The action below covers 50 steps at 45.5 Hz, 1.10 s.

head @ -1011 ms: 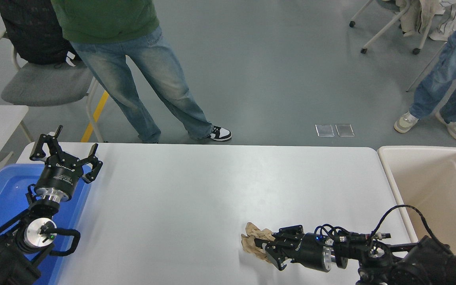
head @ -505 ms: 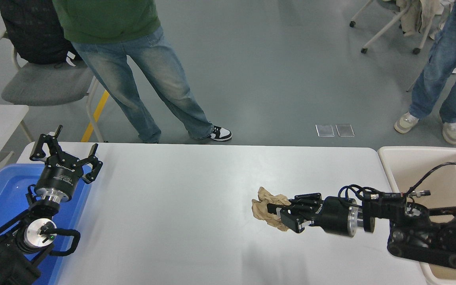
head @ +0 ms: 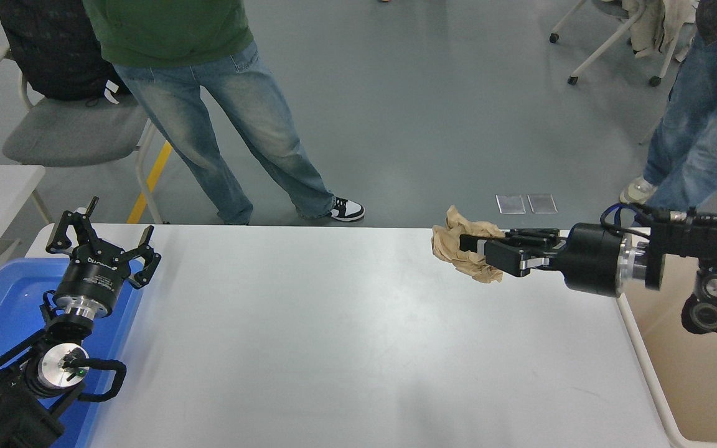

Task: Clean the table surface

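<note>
The table surface (head: 309,336) is a wide matte white top filling the lower half of the head view. My right gripper (head: 480,250) is raised well above its far right part, shut on a crumpled brown paper wad (head: 458,249) that sticks out to the left of the fingers. The right arm comes in from the right edge, above the beige bin. My left gripper (head: 100,239) is parked at the lower left over the blue bin, open and holding nothing.
A blue bin (head: 4,311) sits at the table's left end and a beige bin (head: 701,373) at its right end. A person in jeans (head: 228,124) stands at the far side, another (head: 701,124) at the upper right. A grey chair (head: 72,130) stands at the far left.
My right gripper has lifted the brown paper wad off the near right part of the table and carried it up and toward the far right. The left arm has not moved.
</note>
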Each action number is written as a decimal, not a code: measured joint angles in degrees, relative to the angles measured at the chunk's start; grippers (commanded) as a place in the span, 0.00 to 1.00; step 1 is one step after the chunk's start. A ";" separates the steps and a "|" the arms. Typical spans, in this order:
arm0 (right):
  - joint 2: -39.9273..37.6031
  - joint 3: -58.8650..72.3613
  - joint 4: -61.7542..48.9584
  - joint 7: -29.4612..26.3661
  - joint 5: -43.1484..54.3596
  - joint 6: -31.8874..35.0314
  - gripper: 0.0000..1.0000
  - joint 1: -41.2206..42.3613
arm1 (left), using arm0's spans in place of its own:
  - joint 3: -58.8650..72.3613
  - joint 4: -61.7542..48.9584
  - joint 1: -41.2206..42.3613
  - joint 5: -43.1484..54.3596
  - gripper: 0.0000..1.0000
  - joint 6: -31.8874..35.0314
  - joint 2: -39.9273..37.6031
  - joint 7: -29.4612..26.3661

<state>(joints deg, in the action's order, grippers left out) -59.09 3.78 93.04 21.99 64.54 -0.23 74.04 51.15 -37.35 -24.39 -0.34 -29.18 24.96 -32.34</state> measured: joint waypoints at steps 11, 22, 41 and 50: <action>-4.95 -3.36 -3.27 -0.16 -7.63 3.30 0.00 0.50 | 0.00 0.00 -0.03 0.00 0.99 0.00 0.00 0.00; -8.25 -4.14 -9.96 0.10 -15.62 4.20 0.00 -1.34 | 0.00 -0.01 -0.05 0.00 0.99 0.00 0.00 0.00; -7.09 -4.18 -29.99 0.20 -26.89 4.09 0.00 -10.84 | 0.00 0.00 -0.04 -0.01 0.99 0.00 0.00 0.00; -2.57 -4.14 -42.97 0.17 -30.92 3.99 0.00 -18.01 | 0.00 0.00 -0.04 0.00 0.99 0.00 0.00 0.00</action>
<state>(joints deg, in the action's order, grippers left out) -61.67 -0.37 50.07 22.16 33.62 3.75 56.03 51.15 -37.35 -24.42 -0.35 -29.18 24.96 -32.34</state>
